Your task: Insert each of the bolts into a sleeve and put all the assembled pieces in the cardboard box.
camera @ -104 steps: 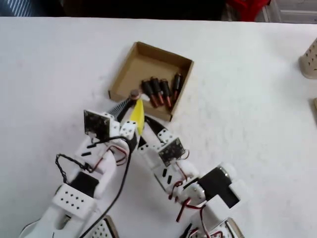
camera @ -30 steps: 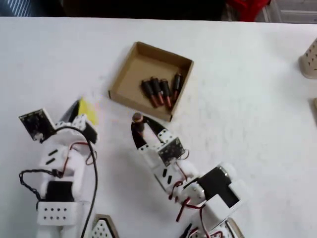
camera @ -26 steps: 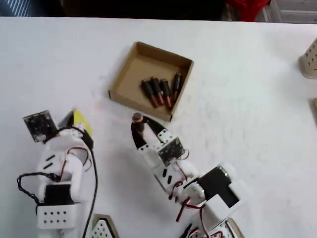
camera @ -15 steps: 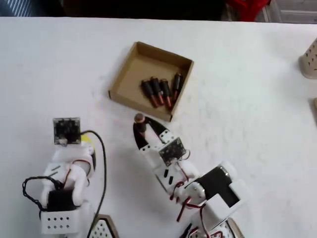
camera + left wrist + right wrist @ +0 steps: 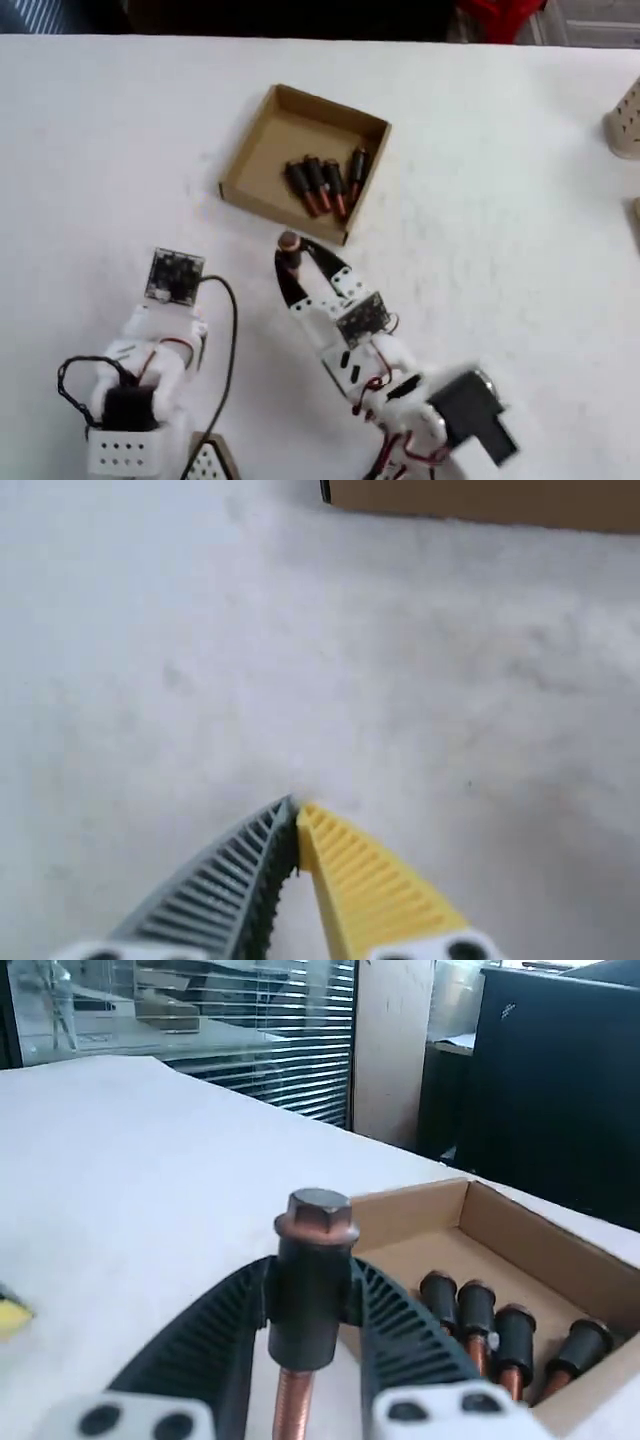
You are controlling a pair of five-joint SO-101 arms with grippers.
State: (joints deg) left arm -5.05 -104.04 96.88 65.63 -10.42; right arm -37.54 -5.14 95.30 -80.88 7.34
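The right gripper [image 5: 290,264] is clamped on a dark sleeve [image 5: 311,1295] with a bolt [image 5: 317,1216] pushed through it. The bolt's head sits on top of the sleeve and its copper shank sticks out below, between the fingers. The piece stands upright in the grip, long axis roughly vertical. Whether its lower end touches the table [image 5: 500,250] cannot be told from these views.

The box [image 5: 282,210] lies ahead and to the right of this gripper, just beyond its fingertips, and the near wall is the only thing between the held piece and the box floor. Four finished pieces [image 5: 325,185] lie flat inside, side by side, toward the near right corner. The floor to the left and at the back is bare cardboard.

The left gripper [image 5: 296,815] has its grey and yellow fingers pinched together on nothing, pointing down at the table. The box wall [image 5: 480,500] is well ahead of it.

The right arm is plainly the nearer one and already carries the load. The coming move likely calls for a short lift over the near wall, then a forward reach and release onto the bare floor, perhaps tipping the piece to lie like the others.
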